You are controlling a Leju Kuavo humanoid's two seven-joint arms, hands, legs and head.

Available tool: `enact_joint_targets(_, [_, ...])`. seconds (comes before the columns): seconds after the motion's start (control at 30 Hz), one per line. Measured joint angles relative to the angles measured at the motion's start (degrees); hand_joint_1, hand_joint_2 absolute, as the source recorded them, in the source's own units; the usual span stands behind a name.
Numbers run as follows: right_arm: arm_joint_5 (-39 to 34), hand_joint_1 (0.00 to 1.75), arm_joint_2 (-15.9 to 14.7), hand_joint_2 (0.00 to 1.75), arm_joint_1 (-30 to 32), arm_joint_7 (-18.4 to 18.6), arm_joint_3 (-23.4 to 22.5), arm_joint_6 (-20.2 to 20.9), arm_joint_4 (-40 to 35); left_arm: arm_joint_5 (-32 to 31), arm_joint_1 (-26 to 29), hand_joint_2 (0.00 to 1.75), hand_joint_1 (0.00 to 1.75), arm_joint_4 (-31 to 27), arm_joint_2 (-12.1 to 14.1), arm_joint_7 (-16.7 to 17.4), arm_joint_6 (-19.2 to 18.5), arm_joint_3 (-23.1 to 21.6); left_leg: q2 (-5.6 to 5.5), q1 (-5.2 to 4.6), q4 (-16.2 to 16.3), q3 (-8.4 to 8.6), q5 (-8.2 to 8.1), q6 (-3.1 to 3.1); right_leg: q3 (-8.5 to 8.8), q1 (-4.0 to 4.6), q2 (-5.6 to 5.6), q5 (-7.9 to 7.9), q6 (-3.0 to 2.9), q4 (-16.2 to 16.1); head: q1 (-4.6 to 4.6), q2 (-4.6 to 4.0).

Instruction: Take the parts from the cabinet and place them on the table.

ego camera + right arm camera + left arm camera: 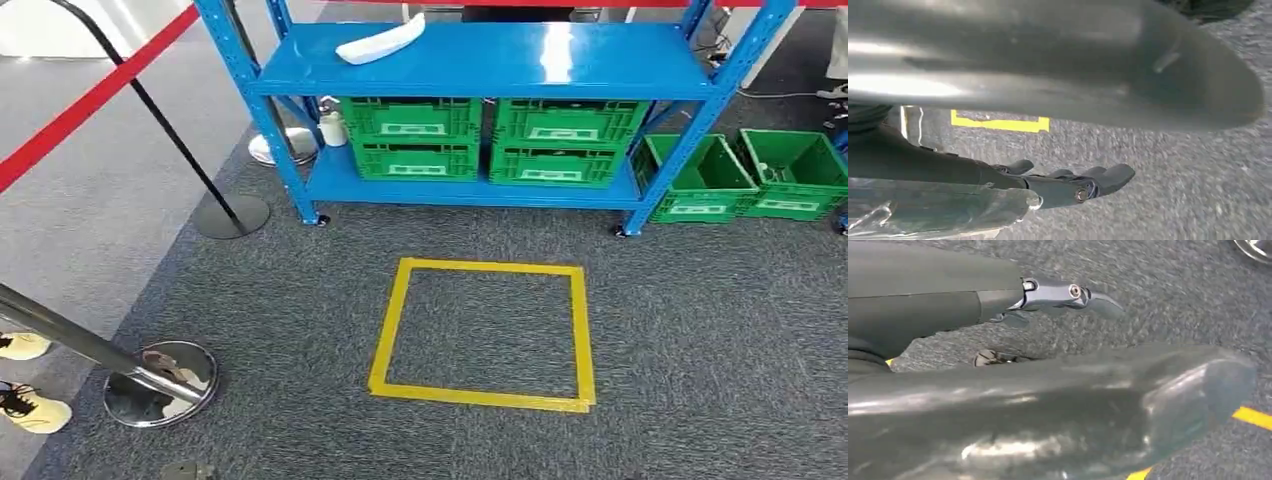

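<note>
A white elongated part lies on the upper shelf of the blue cabinet, towards its left side. Two stacks of green crates fill the lower shelf. My left hand hangs over the grey carpet, its dark fingers stretched out apart from the thick thumb and holding nothing. My right hand hangs the same way, fingers straight and empty.
A yellow tape square marks the carpet in front of the cabinet. Two open green crates stand on the floor at the right. Stanchion bases and a red rope line the left, beside a person's shoes.
</note>
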Motion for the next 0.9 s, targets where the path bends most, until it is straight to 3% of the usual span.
enact_joint_targets(0.07, [-0.02,0.0,0.0,0.0,0.07,0.0,-0.02,0.0,0.0,0.0,0.18,0.0,0.0,0.0,-0.04,0.0,0.0,0.0,-0.12,-0.02,-0.05,0.0,0.93,-0.08,0.12,-0.14,-0.22,-0.2,0.55,-0.4,-0.07,0.0])
enact_joint_targets(0.13, [-0.02,0.0,-0.07,0.0,0.06,0.0,-0.02,0.07,-0.02,0.0,0.35,0.0,0.0,0.0,-0.15,0.0,0.0,0.0,-0.13,0.55,-1.58,1.3,1.97,0.09,0.44,-0.01,-0.17,-0.76,1.21,0.23,0.02,0.0])
enact_joint_targets(0.17, [-0.02,0.0,-0.04,0.0,0.07,-0.02,-0.02,0.21,0.0,0.0,0.25,0.0,0.0,0.02,-0.2,0.0,0.0,0.0,-0.17,0.68,-1.78,1.63,1.92,0.34,-0.49,0.06,-0.1,-2.33,1.46,2.46,0.35,0.0])
enact_joint_targets(0.27, [-0.02,0.0,-0.07,0.0,0.03,-0.02,-0.02,0.39,0.07,-0.04,0.16,0.0,0.0,0.02,-0.28,0.0,-0.02,-0.02,-0.24,0.69,-1.73,1.79,1.62,0.72,-6.93,-0.24,-0.09,-7.94,2.12,14.87,0.68,0.0])
enact_joint_targets(0.3, [-0.02,0.0,-0.07,0.0,0.13,0.0,-0.04,0.39,0.07,-0.02,0.21,0.0,0.0,0.02,-0.28,0.0,-0.02,-0.02,-0.38,0.7,-1.73,1.93,1.49,0.63,-8.29,-0.26,-0.1,-7.95,2.33,16.86,0.72,0.0])
enact_joint_targets(0.33, [-0.04,0.0,-0.09,0.0,0.24,0.0,-0.04,0.61,0.07,-0.02,0.28,0.0,0.0,0.02,-0.28,0.0,-0.02,-0.02,-0.53,0.76,-1.71,2.14,1.33,0.49,-8.07,-0.4,-0.1,-6.37,2.49,15.71,0.66,0.0])
enact_joint_targets(0.37, [-0.11,0.0,-0.15,0.0,0.31,0.02,-0.07,1.01,0.07,-0.02,0.31,0.0,0.0,0.04,-0.28,0.0,-0.04,-0.02,-0.69,0.88,-1.66,2.43,1.1,0.27,-6.51,-0.57,-0.11,-3.72,2.66,12.06,0.72,0.0])
enact_joint_targets(0.43, [-0.18,0.0,-0.2,0.0,0.27,0.02,-0.09,1.57,0.09,-0.02,0.26,0.0,0.0,0.09,-0.28,0.0,-0.09,-0.06,-0.9,1.12,-1.26,3.01,0.45,-0.41,-1.61,-1.03,-0.07,1.51,3.22,1.82,0.74,0.0])
enact_joint_targets(0.47, [-0.22,0.0,-0.18,0.0,0.1,0.04,-0.09,1.99,0.22,-0.02,0.19,0.0,0.0,0.09,-0.2,0.0,-0.09,-0.04,-0.95,0.84,-0.9,2.91,0.07,-0.91,-0.6,-0.97,0.43,0.6,3.34,0.07,0.85,0.0])
enact_joint_targets(0.5, [-0.33,0.0,-0.17,0.0,0.02,0.09,-0.09,2.18,0.28,-0.04,0.11,0.0,0.0,0.09,-0.15,0.0,-0.09,-0.07,-1.11,0.67,-0.47,2.72,-0.23,-1.04,-0.38,-1.12,0.7,0.93,2.18,-0.3,0.7,0.0])
enact_joint_targets(0.6, [-0.35,0.0,-0.2,0.0,0.11,0.15,-0.09,2.34,0.31,-0.13,0.14,0.0,0.0,0.09,-0.15,0.0,-0.09,-0.09,-1.14,0.8,-0.88,2.91,-0.09,-1.37,-0.45,-0.86,0.66,0.82,1.0,-0.23,0.55,0.0])
enact_joint_targets(0.67, [-0.37,0.0,-0.2,0.0,0.07,0.09,-0.13,2.4,0.31,-0.15,0.09,0.0,0.0,0.11,-0.15,0.0,-0.09,-0.09,-0.86,0.88,1.12,2.15,-1.82,-2.15,-0.31,-1.13,0.53,0.85,0.28,-0.37,0.2,0.0])
enact_joint_targets(0.77, [-0.98,0.0,-0.2,0.0,0.06,-0.2,-0.24,2.93,0.31,-0.15,0.06,0.0,0.0,0.11,-0.15,0.0,-0.13,-0.09,-0.79,1.23,14.62,-4.89,-8.03,-2.81,-0.36,-1.11,0.7,0.67,-0.13,-0.37,0.0,0.0])
enact_joint_targets(0.8, [-1.25,0.0,-0.2,0.0,0.08,-0.28,-0.35,2.84,0.31,-0.07,0.15,0.0,0.0,0.11,-0.15,0.0,-0.13,-0.09,-0.79,1.24,17.37,-6.55,-8.42,-2.83,-0.36,-1.11,0.85,0.65,-0.15,-0.37,0.0,0.0])
enact_joint_targets(0.83, [-1.42,0.0,-0.2,0.0,0.12,-0.28,-0.44,2.73,0.31,0.02,0.23,0.0,0.0,0.13,-0.15,0.0,-0.13,-0.09,-0.79,1.24,17.23,-6.77,-7.41,-2.75,-0.31,-1.11,1.12,0.64,-0.15,-0.37,0.02,0.0])
enact_joint_targets(0.87, [-1.49,0.0,-0.2,0.0,0.12,-0.31,-0.46,2.6,0.31,0.04,0.26,0.0,0.0,0.13,-0.15,-0.02,-0.11,-0.09,-0.8,1.24,14.64,-5.83,-4.92,-2.53,-0.25,-1.11,1.61,0.6,-0.09,-0.37,-0.02,0.0])
enact_joint_targets(0.9, [-1.51,0.0,-0.2,0.0,0.08,-0.39,-0.46,2.54,0.31,0.11,0.29,0.0,0.0,0.13,-0.15,-0.09,-0.11,-0.09,-0.93,1.23,9.78,-3.63,-1.78,-2.2,-0.13,-1.11,2.13,0.61,-0.07,-0.37,0.02,0.0])
